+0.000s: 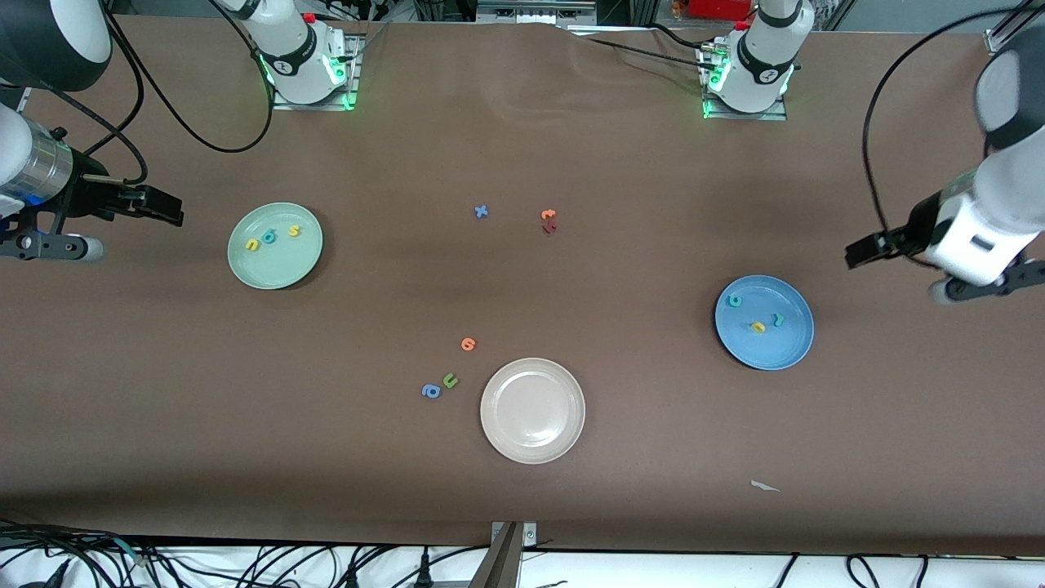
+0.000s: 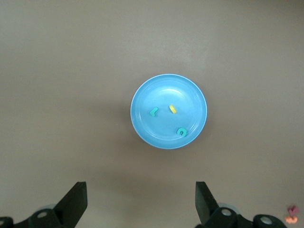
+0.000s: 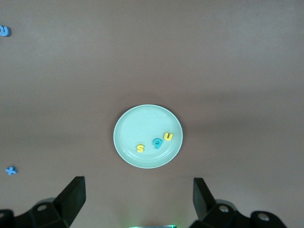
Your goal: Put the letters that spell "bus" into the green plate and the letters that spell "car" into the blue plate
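Front view, as I read it from my station: green plate [image 1: 275, 246] toward the right arm's end of the table, holding yellow "u" [image 1: 253, 244], teal "b" [image 1: 269, 237] and yellow "s" [image 1: 294, 231]. Blue plate [image 1: 764, 322] toward the left arm's end, holding teal "c" [image 1: 735, 300], yellow "a" [image 1: 758, 327] and teal "r" [image 1: 779, 320]. Cream plate [image 1: 532, 410] nearest the camera, with nothing on it. Loose on the cloth: blue "x" [image 1: 482, 211], orange letter [image 1: 549, 215] touching a dark red letter [image 1: 549, 228], orange "6" [image 1: 468, 344], green "u" [image 1: 450, 380], blue "a" [image 1: 431, 391]. Right gripper [image 3: 137, 199] hangs high beside the green plate, fingers spread, holding nothing. Left gripper [image 2: 140, 202] hangs high beside the blue plate, fingers spread, holding nothing.
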Available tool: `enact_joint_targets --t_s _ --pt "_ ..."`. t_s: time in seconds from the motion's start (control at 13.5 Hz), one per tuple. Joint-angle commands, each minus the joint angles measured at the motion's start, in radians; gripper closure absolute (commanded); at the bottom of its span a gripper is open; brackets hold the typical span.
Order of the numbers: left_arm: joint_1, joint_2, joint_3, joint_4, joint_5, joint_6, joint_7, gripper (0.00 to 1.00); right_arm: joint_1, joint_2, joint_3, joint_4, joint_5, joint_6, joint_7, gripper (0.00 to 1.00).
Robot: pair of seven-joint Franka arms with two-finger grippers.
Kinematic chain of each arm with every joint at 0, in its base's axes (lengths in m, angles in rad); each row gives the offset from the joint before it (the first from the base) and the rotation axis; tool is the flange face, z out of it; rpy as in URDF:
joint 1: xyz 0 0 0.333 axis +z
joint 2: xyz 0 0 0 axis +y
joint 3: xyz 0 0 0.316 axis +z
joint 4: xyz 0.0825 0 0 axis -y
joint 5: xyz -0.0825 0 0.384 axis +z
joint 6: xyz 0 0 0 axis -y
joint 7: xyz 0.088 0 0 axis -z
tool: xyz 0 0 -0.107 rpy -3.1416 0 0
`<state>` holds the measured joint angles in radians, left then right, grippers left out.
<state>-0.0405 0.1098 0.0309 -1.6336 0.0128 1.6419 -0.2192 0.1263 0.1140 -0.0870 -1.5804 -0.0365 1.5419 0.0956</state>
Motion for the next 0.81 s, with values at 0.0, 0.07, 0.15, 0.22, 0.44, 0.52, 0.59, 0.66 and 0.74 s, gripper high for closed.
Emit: enact_joint_targets --t_s 0.0,0.07,0.15,0.22,0.44,0.52,0.59,0.66,0.74 --pt "-0.025 -0.087 0.034 -0.035 -0.021 -0.022 0.078 0.00 -0.013 0.007 0.010 0.023 0.003 -0.006 -0.001 0.00" --pt "-0.029 -0.094 0.034 -0.034 -0.019 -0.022 0.078 0.00 -0.013 0.009 0.010 0.023 0.000 -0.008 -0.002 0.00" --pt "-0.029 -0.101 0.032 -0.034 -0.019 -0.022 0.080 0.00 -0.011 0.009 0.010 0.023 -0.002 -0.008 -0.004 0.00" --pt "-0.029 -0.104 0.030 -0.034 -0.019 -0.022 0.084 0.00 -0.008 0.009 0.010 0.023 -0.005 -0.008 -0.002 0.00" --pt "-0.027 -0.104 0.020 -0.035 -0.020 -0.022 0.128 0.00 -0.007 0.009 0.012 0.023 -0.006 -0.008 -0.004 0.00" --pt "-0.025 -0.110 0.020 -0.035 -0.022 -0.022 0.133 0.00 -0.007 0.009 0.012 0.023 -0.006 -0.008 -0.004 0.00" --pt "-0.024 -0.110 0.020 -0.037 -0.024 -0.022 0.129 0.00 -0.007 0.009 0.012 0.023 -0.006 -0.008 -0.004 0.00" --pt "-0.024 -0.108 0.020 -0.037 -0.022 -0.025 0.129 0.00 -0.007 0.009 0.012 0.023 -0.006 -0.008 -0.004 0.00" --pt "-0.021 -0.107 0.020 -0.035 -0.022 -0.027 0.132 0.00 -0.007 0.009 0.012 0.023 -0.005 -0.008 -0.004 0.00"
